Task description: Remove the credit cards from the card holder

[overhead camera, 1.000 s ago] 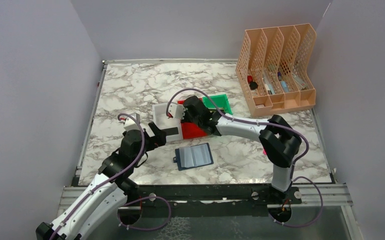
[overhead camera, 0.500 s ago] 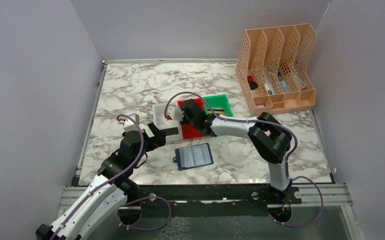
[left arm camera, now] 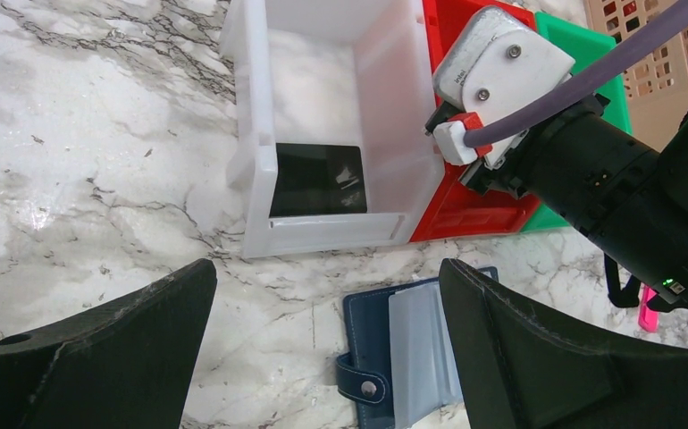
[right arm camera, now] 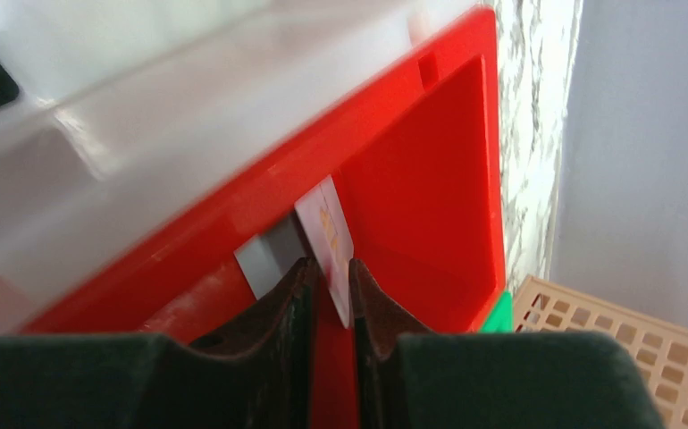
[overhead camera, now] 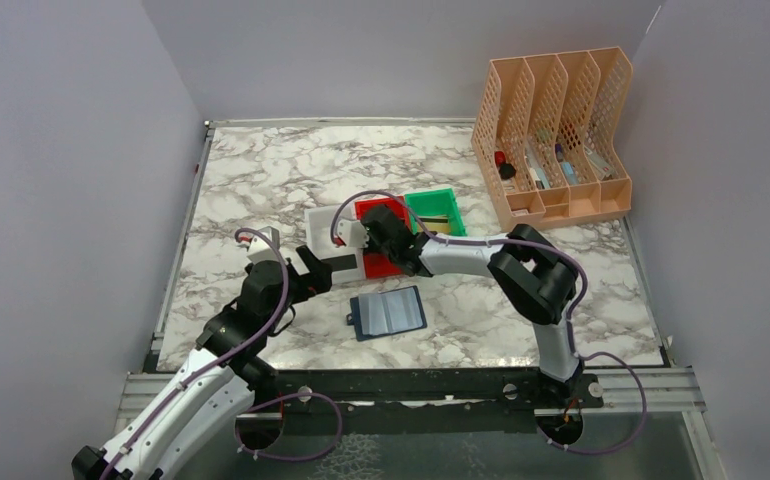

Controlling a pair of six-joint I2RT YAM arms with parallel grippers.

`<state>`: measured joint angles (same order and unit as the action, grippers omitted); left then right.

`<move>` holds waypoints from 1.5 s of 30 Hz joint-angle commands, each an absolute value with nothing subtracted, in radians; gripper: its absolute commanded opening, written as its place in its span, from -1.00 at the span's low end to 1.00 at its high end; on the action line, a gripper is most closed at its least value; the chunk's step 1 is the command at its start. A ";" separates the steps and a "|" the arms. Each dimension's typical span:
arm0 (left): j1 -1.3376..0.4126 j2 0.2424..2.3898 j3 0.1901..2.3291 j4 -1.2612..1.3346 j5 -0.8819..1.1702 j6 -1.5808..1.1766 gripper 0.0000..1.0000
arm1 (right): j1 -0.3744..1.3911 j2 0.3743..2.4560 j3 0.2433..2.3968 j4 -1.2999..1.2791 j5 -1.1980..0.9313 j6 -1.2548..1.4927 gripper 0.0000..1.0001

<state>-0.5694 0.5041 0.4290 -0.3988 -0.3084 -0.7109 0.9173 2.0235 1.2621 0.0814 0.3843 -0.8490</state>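
Observation:
The navy card holder (overhead camera: 389,312) lies open on the marble, its clear pale-blue sleeves up; it also shows in the left wrist view (left arm camera: 407,344). A black credit card (left arm camera: 318,179) lies in the white bin (left arm camera: 251,134). My left gripper (left arm camera: 327,277) is open and empty, hovering over the marble between the white bin and the card holder. My right gripper (right arm camera: 330,268) is inside the red bin (right arm camera: 430,179), slightly open around a pale silvery credit card (right arm camera: 330,228) standing on edge. A grey card (right arm camera: 264,259) stands against the bin wall beside it.
White (overhead camera: 316,218), red (overhead camera: 386,206) and green (overhead camera: 441,195) bins sit side by side mid-table. A tan file organizer (overhead camera: 551,130) stands at the back right. A small pink stick (left arm camera: 646,315) lies on the marble right of the card holder.
My right gripper has moved toward me and down into the front of the red bin, its elbow swinging left. The left arm and the card holder have not moved.

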 commanded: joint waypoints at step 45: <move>-0.798 1.050 0.552 -0.145 0.116 -0.598 0.33 | 0.914 1.294 0.531 0.086 -0.136 0.758 -0.07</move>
